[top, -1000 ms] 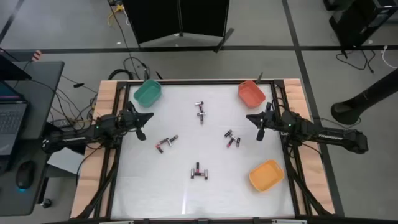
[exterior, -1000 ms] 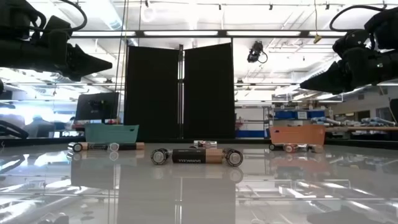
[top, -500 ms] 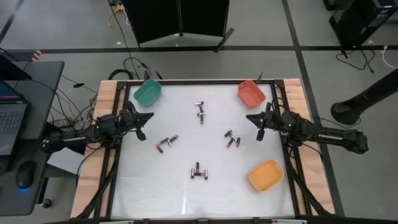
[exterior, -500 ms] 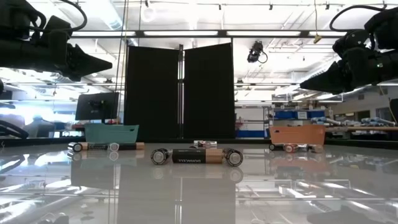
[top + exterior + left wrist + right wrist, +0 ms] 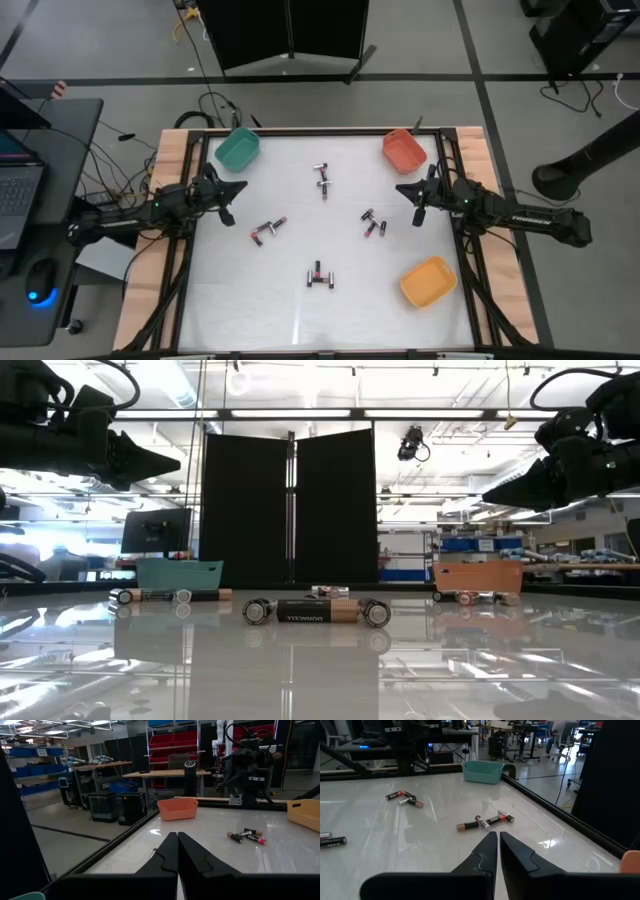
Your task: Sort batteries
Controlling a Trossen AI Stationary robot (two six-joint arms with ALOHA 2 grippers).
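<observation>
Small batteries lie on their sides on the white table in four loose clusters: one toward the far edge [image 5: 322,178], one left of centre [image 5: 268,231], one right of centre [image 5: 373,225] and one toward the near edge [image 5: 318,275], where a black-and-copper cell [image 5: 315,610] lies broadside to the low view. My left gripper [image 5: 240,186] hovers shut above the table's left edge, beside the teal bin [image 5: 237,150]. My right gripper [image 5: 400,188] hovers shut above the right edge, below the red bin [image 5: 404,150]. Neither touches anything.
An orange bin [image 5: 428,281] sits at the near right. The teal bin [image 5: 482,771] and the red bin [image 5: 177,808] stand at the far corners. Black frame rails run along both sides of the table. Bare table surface lies between the clusters.
</observation>
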